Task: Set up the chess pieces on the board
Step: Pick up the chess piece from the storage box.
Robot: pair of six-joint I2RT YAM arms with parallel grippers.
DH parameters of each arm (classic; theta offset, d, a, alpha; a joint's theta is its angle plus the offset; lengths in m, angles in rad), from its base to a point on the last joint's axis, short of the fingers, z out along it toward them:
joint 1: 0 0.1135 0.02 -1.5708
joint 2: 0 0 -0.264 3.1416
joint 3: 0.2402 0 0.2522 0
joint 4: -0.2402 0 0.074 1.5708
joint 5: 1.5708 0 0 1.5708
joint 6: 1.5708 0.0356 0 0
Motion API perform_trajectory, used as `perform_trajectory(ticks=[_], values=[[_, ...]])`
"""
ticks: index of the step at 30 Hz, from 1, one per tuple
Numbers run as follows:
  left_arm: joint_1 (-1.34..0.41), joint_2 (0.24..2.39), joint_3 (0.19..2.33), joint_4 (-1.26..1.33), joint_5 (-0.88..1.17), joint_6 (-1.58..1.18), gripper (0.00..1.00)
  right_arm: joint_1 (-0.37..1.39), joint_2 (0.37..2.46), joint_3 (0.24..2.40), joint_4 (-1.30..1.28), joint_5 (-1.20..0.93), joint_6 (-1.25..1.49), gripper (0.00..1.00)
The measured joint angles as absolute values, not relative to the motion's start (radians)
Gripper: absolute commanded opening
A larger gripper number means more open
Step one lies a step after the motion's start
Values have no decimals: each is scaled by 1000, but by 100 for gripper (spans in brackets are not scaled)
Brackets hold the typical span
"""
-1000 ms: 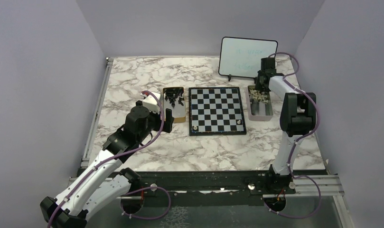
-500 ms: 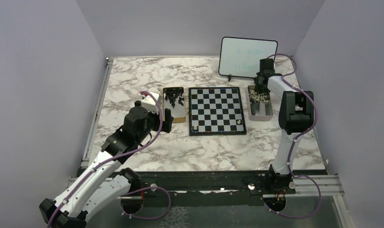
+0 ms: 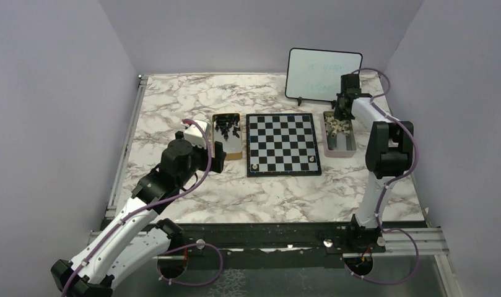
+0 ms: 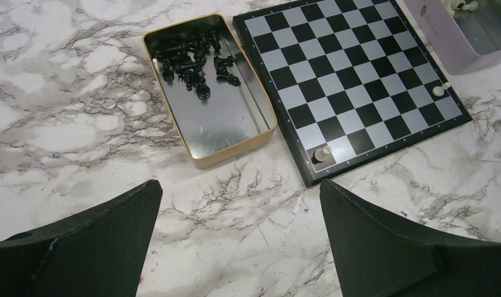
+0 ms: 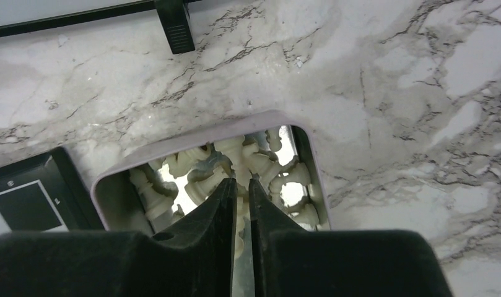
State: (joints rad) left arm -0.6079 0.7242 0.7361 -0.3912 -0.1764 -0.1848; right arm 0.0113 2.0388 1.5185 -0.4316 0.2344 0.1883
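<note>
Chess pieces (image 5: 173, 162) in cream-white lie heaped at the far end of a pale tray (image 5: 192, 143), just beside the right edge of the board (image 3: 282, 143). We see the right gripper (image 5: 242, 183) lowered into that heap, its fingers drawn nearly together and holding nothing yet. Two white pieces stand on the board, one (image 4: 322, 152) at the near left corner and one (image 4: 439, 90) at the right edge in the second row. Black pieces (image 4: 192, 62) sit clustered at the far end of a gold-rimmed tin (image 4: 235, 158) just left of the board. The left gripper (image 4: 238, 189) hovers above the marble table (image 3: 173, 105) near the tin, jaws spread wide and holding nothing. A whiteboard (image 3: 324, 74) stands upright behind the pale tray.
</note>
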Motion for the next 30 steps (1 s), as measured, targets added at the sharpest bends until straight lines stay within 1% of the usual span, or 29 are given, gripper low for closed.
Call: perform_trajectory(ticks=[5,10,20,30], values=[[-608,719,736,-391,-175,-185,99,11,1964,1518,-472,235,219,28],[-608,719,736,-391,-169,-185,99,11,1905,1489,-473,235,240,30],[-608,730,734,-390,-154,-186,99,11,1905,1397,-474,226,280,33],[-608,731,732,-390,-153,-185,99,11,1954,1396,-466,212,276,35]])
